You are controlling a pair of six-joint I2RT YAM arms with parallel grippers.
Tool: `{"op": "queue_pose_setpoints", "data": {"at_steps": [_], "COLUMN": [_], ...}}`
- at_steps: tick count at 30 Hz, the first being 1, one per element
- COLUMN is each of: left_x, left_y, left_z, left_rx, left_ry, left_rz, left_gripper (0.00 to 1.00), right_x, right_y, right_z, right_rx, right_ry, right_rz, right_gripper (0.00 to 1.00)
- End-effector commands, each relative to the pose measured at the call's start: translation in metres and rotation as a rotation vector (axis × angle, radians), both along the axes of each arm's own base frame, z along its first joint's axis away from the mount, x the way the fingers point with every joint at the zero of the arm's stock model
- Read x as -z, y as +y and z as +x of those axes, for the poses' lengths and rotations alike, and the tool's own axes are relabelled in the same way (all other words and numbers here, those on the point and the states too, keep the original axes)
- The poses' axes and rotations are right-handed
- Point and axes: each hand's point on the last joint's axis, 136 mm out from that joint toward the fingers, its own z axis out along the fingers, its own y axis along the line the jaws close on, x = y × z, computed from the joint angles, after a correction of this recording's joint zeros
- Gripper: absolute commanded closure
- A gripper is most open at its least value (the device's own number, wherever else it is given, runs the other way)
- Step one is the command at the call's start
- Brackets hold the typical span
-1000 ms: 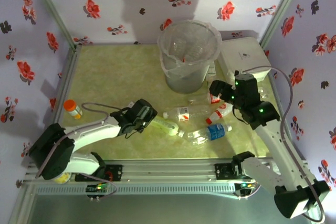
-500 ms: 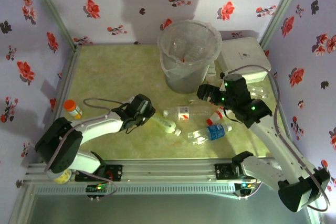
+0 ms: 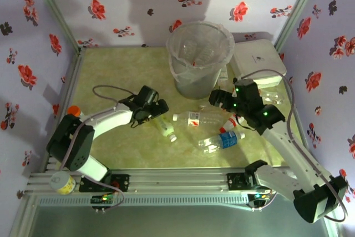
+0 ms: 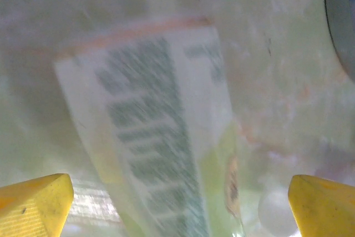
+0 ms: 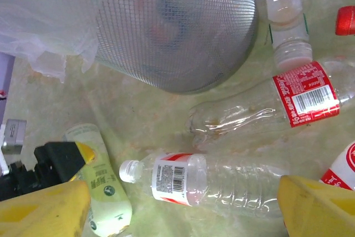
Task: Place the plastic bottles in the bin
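Top external view gives us the left gripper [image 3: 158, 114] low over the table [image 3: 122, 70], with a green-labelled bottle [image 3: 165, 127] lying on its side just ahead of its fingers. From the left wrist we see its 2 yellow fingertips [image 4: 33, 203] spread wide, jaws open. That bottle's blurred label lies between them without touching either one.

The right gripper [image 3: 219, 99] hangs just in front of the bin [image 3: 194, 84], on the arm-base side of its wall. From the right wrist, its 2 yellow fingertips [image 5: 44, 209] also stand far apart, open and holding nothing. Between and below them a white-capped bottle [image 5: 194, 178] with a red-white label lies on its side. Beyond it lies a red-labelled bottle [image 5: 266, 109], also flat, and past that rises the bin's grey wall.

A blue-labelled bottle [image 3: 222, 140] lies behind the right gripper, toward the arm bases. The bin stands upright, well apart from the left gripper, with a white lidded box [image 3: 257, 62] just beside it.
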Motion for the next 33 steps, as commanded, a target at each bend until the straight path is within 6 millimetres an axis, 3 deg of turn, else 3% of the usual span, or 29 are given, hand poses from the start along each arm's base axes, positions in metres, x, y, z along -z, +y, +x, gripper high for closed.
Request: {"op": "queue_pose_setpoints", "data": {"at_steps": [1,9,12,15,21,24,29,33], "left_x": [-0.013,0.024,0.032,0.029,0.012,-0.003,-0.042,-0.071], "left_y": [-0.012,-0.021,-0.024,-0.029,-0.025,-0.020,-0.030,-0.041], "left_z": [-0.027,-0.071,-0.067,-0.058,-0.052,-0.048,-0.034,-0.027], "left_rx": [0.000,-0.107,-0.107,-0.093,-0.037,0.000,0.156,0.313], "left_ry": [0.033,0.128,0.122,0.104,0.068,0.032,-0.119,-0.256], "left_rz": [-0.028,-0.111,-0.106,-0.089,-0.012,0.041,0.053,0.059], "left_gripper": [0.00,0.02,0.05,0.15,0.33,0.37,0.46,0.62], "right_x": [-0.001,0.002,0.003,0.003,-0.004,-0.012,-0.038,-0.054], "right_y": [-0.005,-0.008,-0.008,-0.007,-0.007,0.002,0.025,0.038], "right_z": [0.002,0.002,0.002,0.002,0.003,0.007,0.014,0.015], "right_rx": [0.020,0.020,0.025,0.025,0.030,0.017,-0.030,-0.064], "right_ry": [-0.011,-0.009,-0.011,-0.006,-0.022,-0.035,-0.110,-0.148], "right_rz": [-0.035,-0.056,-0.055,-0.044,-0.033,0.018,0.156,0.248], "right_gripper": [0.12,0.12,0.12,0.12,0.12,0.12,0.13,0.13]}}
